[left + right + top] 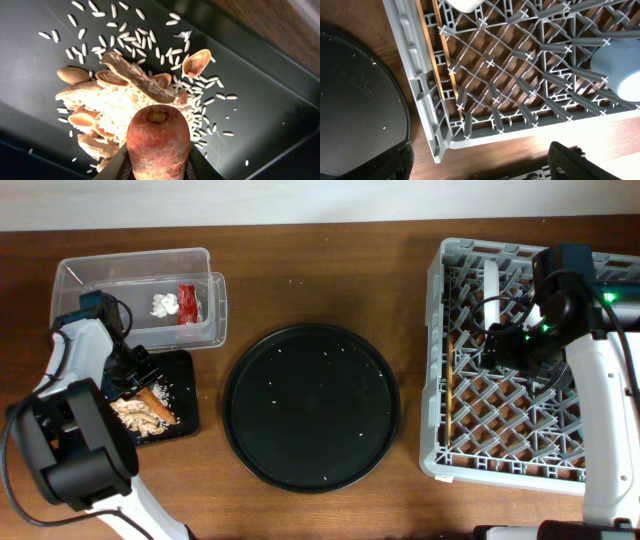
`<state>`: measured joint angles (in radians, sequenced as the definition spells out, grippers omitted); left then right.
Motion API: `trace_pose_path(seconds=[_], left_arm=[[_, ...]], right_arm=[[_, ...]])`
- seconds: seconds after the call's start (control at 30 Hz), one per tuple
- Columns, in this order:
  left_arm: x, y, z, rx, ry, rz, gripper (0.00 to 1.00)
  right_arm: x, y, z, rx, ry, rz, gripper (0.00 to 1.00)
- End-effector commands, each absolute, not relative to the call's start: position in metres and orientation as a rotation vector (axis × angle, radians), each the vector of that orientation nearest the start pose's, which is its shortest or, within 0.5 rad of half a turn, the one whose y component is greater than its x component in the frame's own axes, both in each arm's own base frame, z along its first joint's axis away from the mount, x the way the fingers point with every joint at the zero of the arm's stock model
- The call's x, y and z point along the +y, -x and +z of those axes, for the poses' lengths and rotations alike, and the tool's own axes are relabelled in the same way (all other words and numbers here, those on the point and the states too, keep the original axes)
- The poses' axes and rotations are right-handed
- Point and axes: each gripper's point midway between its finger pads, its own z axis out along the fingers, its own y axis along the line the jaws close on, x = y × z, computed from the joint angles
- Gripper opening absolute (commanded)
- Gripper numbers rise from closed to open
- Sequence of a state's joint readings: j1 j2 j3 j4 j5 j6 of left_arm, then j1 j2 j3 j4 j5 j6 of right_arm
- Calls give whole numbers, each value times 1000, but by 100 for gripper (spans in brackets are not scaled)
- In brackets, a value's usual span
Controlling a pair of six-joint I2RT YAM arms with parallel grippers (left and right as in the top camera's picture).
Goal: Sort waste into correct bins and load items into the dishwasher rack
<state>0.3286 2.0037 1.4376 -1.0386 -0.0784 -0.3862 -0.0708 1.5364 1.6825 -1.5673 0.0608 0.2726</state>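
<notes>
As L tool (158,169) clamps carrot (158,140), its fingers (116,169) mostly cropped

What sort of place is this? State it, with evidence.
Probably a tabletop dish-clearing test bench, not a real kitchen: a large grey plastic dishwasher rack, a clear rectangular plastic tub, a brown wooden table.

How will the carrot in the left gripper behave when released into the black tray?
The carrot looks stiff and rounded, so it probably won't flex in the left gripper but may roll on release. The food scraps piled beneath in the black tray would likely stop it.
</notes>
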Motion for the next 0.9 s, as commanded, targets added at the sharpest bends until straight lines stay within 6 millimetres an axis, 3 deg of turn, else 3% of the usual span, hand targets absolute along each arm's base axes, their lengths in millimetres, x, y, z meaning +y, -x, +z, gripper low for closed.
trace_pose_path(seconds=[0.0,0.07,0.17,0.23,0.3,0.4,0.43,0.53,0.6,0.67,0.8,0.87], left_arm=[[131,-334,20,2983,1141,128,33],[130,-332,21,2989,1143,127,50],[130,-332,27,2990,1143,123,55],[132,-338,45,2958,1132,120,56],[130,-350,74,2886,1095,72,57],[97,-374,123,2803,830,-101,61],[76,-385,137,2790,641,-174,64],[25,-394,153,2790,230,-242,87],[-11,-386,150,2838,-33,-244,96],[-26,-371,145,2905,-119,-181,99],[-24,-326,139,3092,-162,-74,99],[-23,-321,144,3094,-137,-74,99]], right_arm=[[-30,-280,231,2939,-510,-61,85],[-30,-280,230,2940,-509,-61,85],[-30,-280,231,2939,-510,-61,85],[-30,-281,231,2936,-509,-60,86],[-26,-283,231,2931,-502,-26,94],[15,-303,238,2884,-215,317,99],[28,-310,243,2841,-128,406,100],[54,-329,250,2754,55,482,98],[70,-333,243,2760,163,482,98],[73,-329,225,2844,191,421,98],[68,-310,207,2993,165,388,98],[66,-307,208,3004,138,384,98]])
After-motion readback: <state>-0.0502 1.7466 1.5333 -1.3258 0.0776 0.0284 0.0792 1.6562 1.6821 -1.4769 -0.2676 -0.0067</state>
